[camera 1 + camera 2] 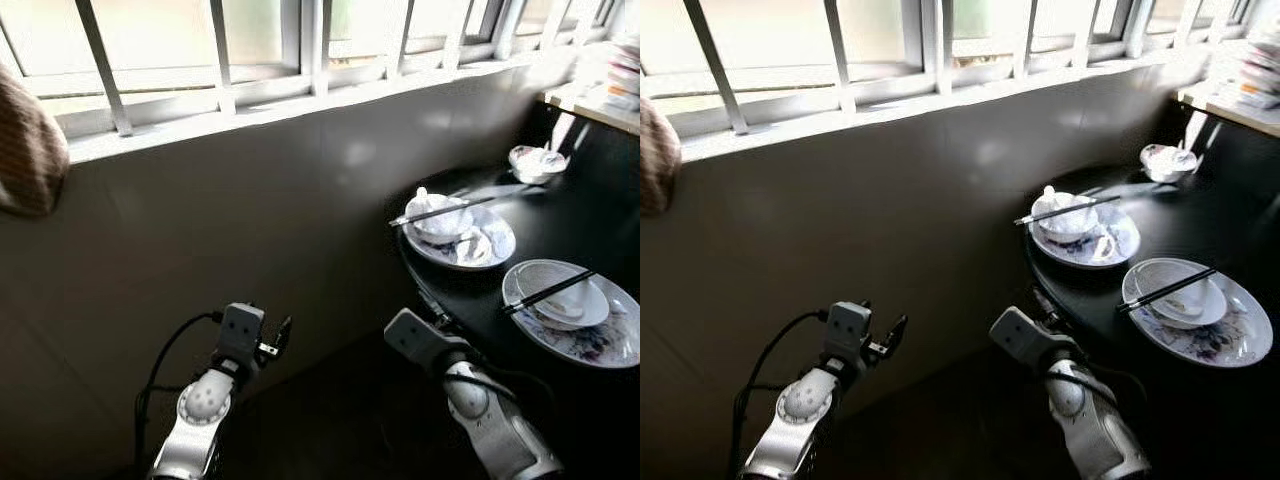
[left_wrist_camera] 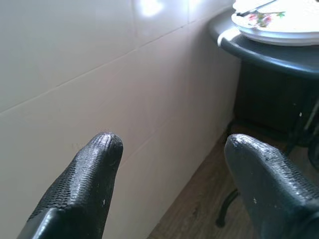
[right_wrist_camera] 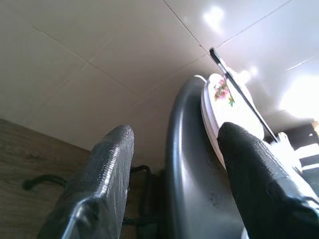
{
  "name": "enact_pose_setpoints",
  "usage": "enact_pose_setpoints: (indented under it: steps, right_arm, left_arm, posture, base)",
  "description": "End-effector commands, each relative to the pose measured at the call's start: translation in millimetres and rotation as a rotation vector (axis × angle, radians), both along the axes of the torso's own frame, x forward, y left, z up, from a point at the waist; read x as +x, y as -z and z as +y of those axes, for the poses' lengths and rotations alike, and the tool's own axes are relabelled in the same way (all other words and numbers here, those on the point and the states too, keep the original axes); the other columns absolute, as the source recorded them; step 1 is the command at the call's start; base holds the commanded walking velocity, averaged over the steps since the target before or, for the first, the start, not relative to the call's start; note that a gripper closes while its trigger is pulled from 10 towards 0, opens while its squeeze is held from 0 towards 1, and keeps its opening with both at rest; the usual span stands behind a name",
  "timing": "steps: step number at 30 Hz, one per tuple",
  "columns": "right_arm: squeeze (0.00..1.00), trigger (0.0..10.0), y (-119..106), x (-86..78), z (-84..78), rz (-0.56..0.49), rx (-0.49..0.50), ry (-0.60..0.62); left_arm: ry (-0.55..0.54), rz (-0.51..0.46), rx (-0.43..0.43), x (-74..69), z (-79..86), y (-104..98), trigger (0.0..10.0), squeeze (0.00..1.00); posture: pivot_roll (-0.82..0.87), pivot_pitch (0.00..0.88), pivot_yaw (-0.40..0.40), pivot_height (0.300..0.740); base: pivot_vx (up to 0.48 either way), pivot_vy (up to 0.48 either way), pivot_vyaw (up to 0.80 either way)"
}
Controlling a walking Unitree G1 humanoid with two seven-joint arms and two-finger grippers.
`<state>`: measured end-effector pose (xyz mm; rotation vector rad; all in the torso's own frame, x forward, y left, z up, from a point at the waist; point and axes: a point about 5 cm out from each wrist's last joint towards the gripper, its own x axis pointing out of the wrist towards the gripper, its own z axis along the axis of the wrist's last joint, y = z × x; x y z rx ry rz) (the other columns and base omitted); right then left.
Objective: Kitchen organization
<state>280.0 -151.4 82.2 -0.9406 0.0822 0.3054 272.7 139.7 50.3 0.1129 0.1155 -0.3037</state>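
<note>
Dishes on the round black table point(image 1: 590, 215) are what this tidying concerns, and none is in hand yet. Nearest the robot, the left gripper point(image 2: 169, 149) hangs short of the table with its ridged black fingers spread wide and empty, facing the glossy tiled wall point(image 1: 250, 230). The right gripper point(image 3: 174, 144), just beside the table's curved rim, is likewise wide apart and holds nothing. On the table's near side sits a flower-patterned plate point(image 1: 600, 345) carrying a white bowl point(image 1: 560, 295) with black chopsticks point(image 1: 548, 291) laid across it. Beyond it lies a second plate point(image 1: 497, 245) with a bowl point(image 1: 440, 220) and chopsticks point(image 1: 440, 211). Farthest, a small white bowl point(image 1: 537, 162) catches the sun. The approach seems underway; next, the right arm would need to rise above the rim toward the near plate.
</note>
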Motion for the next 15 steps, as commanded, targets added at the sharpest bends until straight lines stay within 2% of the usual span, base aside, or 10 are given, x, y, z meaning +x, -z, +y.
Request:
enact_pose_setpoints:
  steps: [1,5,7,9,15]
  right_arm:
    - [0.0,10.0,-4.2,1.6,-0.7,-0.033,-0.051,-0.037]
    - [0.0,10.0,-3.2,4.9,-9.7,-0.052,-0.163,-0.06]
    - [0.0,10.0,-3.2,6.8,-13.8,-0.051,-0.178,-0.047]
    - [0.0,10.0,-5.9,13.8,-30.7,-0.056,-0.211,-0.022]
    - [0.0,10.0,-8.0,21.0,-51.2,-0.042,-0.257,0.011]
  left_arm:
    - [0.0,0.008,-0.02,0.1,-2.0,0.0,10.0,0.0]
    - [0.0,0.01,-0.023,0.5,-2.6,0.2,10.0,0.0]
    - [0.001,0.01,-0.024,0.5,-2.9,0.2,10.0,0.0]
    - [0.001,0.011,-0.027,0.5,-3.3,0.4,10.0,0.0]
    - [0.002,0.015,-0.029,0.9,-3.6,0.9,10.0,0.0]
  posture:
    - [0.01,0.0,0.029,0.74]
    - [0.01,0.0,0.028,0.74]
    - [0.01,0.0,0.027,0.74]
    - [0.01,0.0,0.027,0.74]
    - [0.01,0.0,0.027,0.74]
  base:
    - [0.0,0.0,0.0]
    - [0.0,0.0,0.0]
    - [0.0,0.0,0.0]
    - [0.0,0.0,0.0]
    - [0.0,0.0,0.0]
